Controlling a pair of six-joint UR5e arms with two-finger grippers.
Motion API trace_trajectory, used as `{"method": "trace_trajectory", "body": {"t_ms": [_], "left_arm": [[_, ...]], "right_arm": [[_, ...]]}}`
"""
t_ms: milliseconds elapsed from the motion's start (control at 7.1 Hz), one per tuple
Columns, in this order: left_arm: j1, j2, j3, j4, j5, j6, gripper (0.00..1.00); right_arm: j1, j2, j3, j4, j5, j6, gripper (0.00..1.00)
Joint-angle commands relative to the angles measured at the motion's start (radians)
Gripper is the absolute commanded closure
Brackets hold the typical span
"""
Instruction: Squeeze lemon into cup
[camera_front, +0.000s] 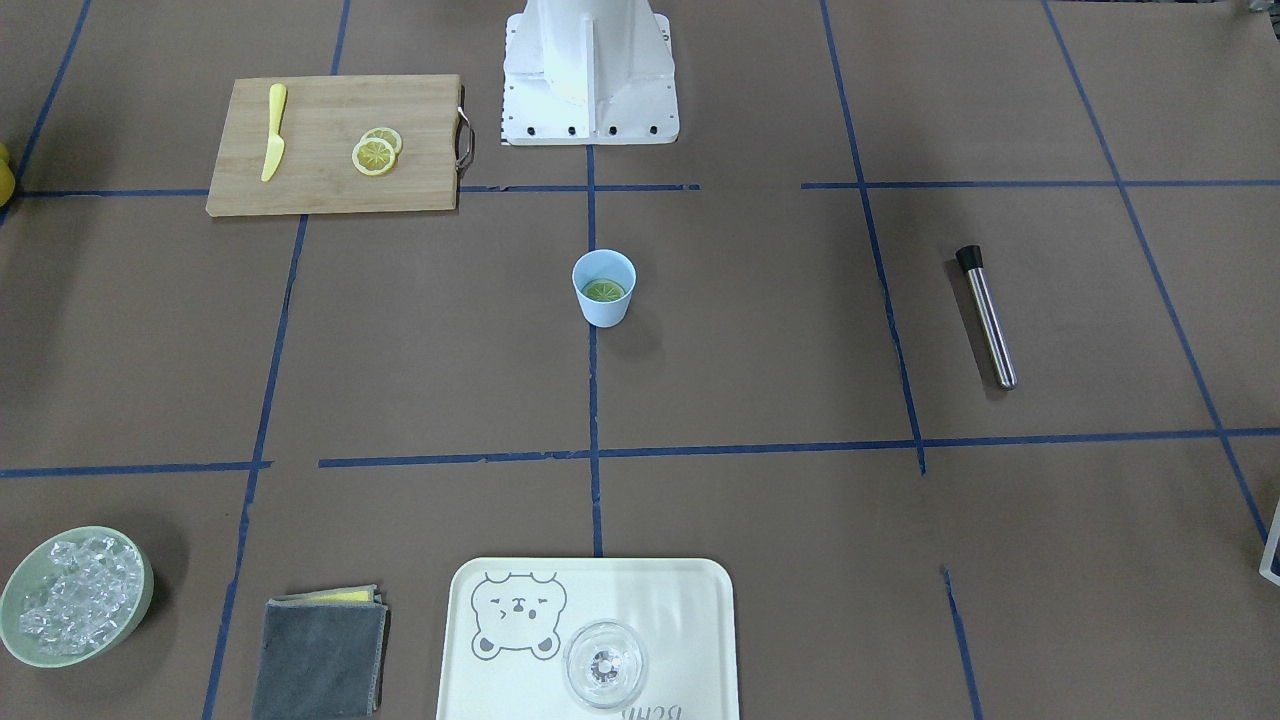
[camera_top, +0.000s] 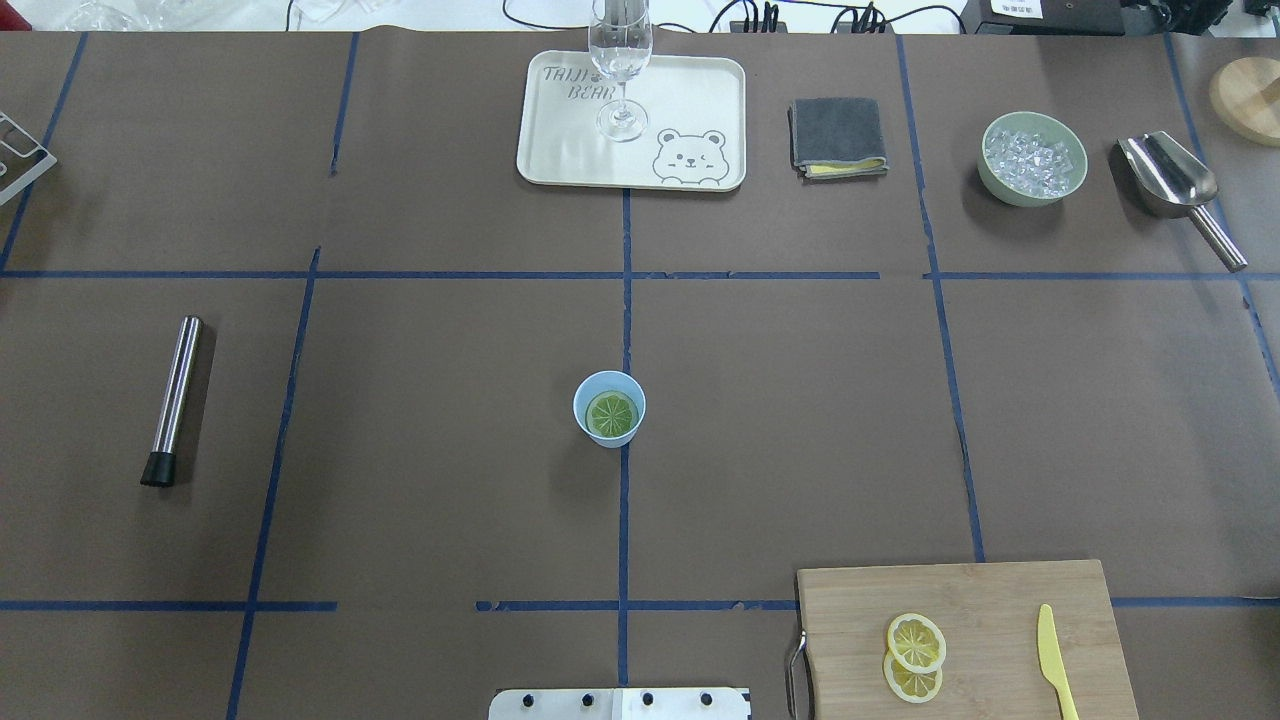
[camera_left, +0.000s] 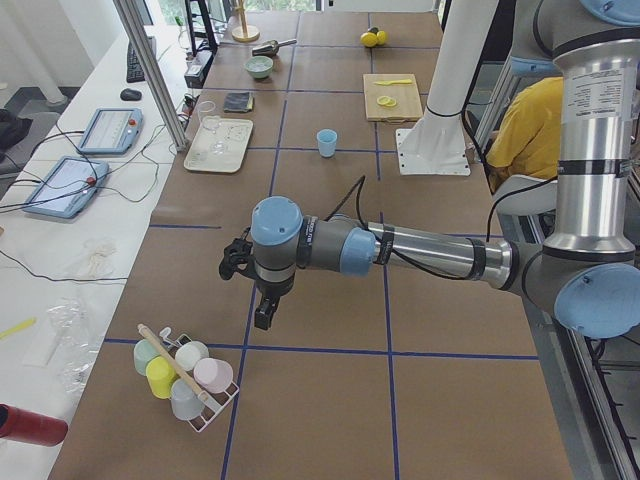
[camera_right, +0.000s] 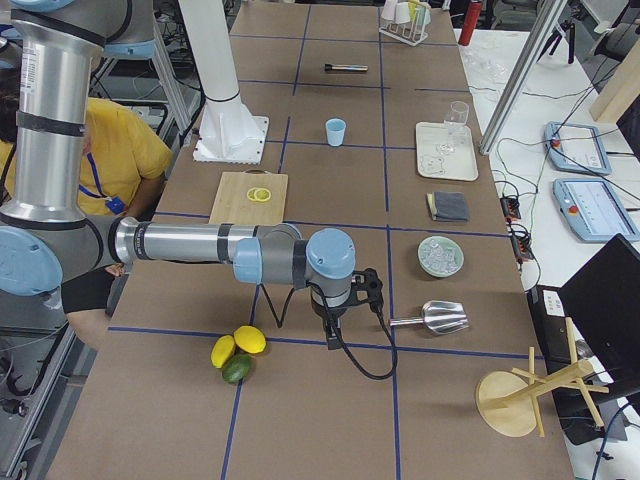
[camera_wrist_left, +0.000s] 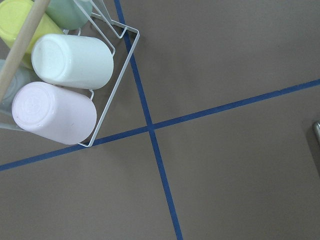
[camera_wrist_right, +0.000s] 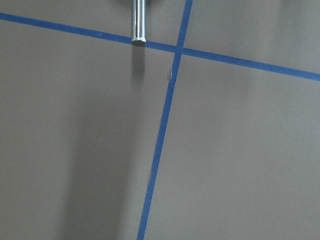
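Green citrus slice (camera_top: 612, 414) inside light-blue cup (camera_front: 603, 312)

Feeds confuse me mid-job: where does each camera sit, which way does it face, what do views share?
Front-facing: across the table, facing the robot; base at top, cup centre.
Overhead: behind the robot, looking forward; base edge at bottom.
Exterior left: table's left end, looking along; left arm, left hand near mug rack.
Exterior right: right end; right arm, right hand near scoop.
Left wrist: down on the rack; no hand visible.
Right wrist: down on a metal rod tip; no hand.
Shared: front-facing and overhead see one cup from opposite sides.
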Motion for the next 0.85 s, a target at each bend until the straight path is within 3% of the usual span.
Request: {"method": "trace_trajectory", "body": {"t_ms": [0, 423, 705], "left_arm": [[-0.012, 0.005, 0.016, 0.003, 0.003, 0.007, 0.00], [-0.015, 0.063, -0.037, -0.003, -0.006, 0.014, 0.00], [-0.014, 0.077, -0.010, -0.006, -0.005, 0.014, 0.00]], "right_arm": [[0.005, -0.009, 0.003, -0.019, 0.023, -0.017, 0.00], [0.003, -0.006, -0.023, -0.019, 0.015, -0.001, 0.00], [0.005, -0.018, -0.020, -0.019, 0.017, 0.005, 0.00]]}}
